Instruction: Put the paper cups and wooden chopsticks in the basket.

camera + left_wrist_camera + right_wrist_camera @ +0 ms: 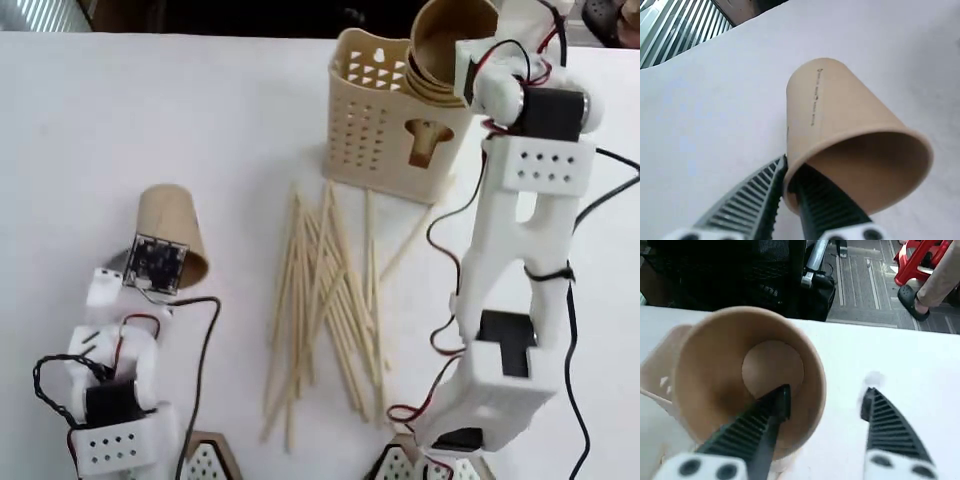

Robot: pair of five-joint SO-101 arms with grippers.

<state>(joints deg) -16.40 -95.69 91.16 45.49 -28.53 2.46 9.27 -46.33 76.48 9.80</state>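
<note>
Overhead, a cream plastic basket (385,140), its walls punched with rows of small holes, stands at the far side of the white table (150,110). A brown paper cup, the basket cup (440,40), sits tilted in its top, beneath the white right arm (520,250). Thin, pale wooden chopsticks (325,300) lie in a loose criss-crossed scatter just in front of the basket. Well apart from them, the fallen cup (165,225) lies on its side ahead of the left arm (110,410).

From the left wrist, the grip that the arm covers overhead is plain. The left gripper (788,175) pinches the fallen cup's rim, one ribbed black finger inside the mouth and one outside against the smooth tapered wall.

From the right wrist, the right gripper (825,400) is spread wide. One ribbed finger reaches down inside the basket cup's round mouth; the other stands outside over the table, clear of the wall. The basket's pale edge shows beside the cup.
</note>
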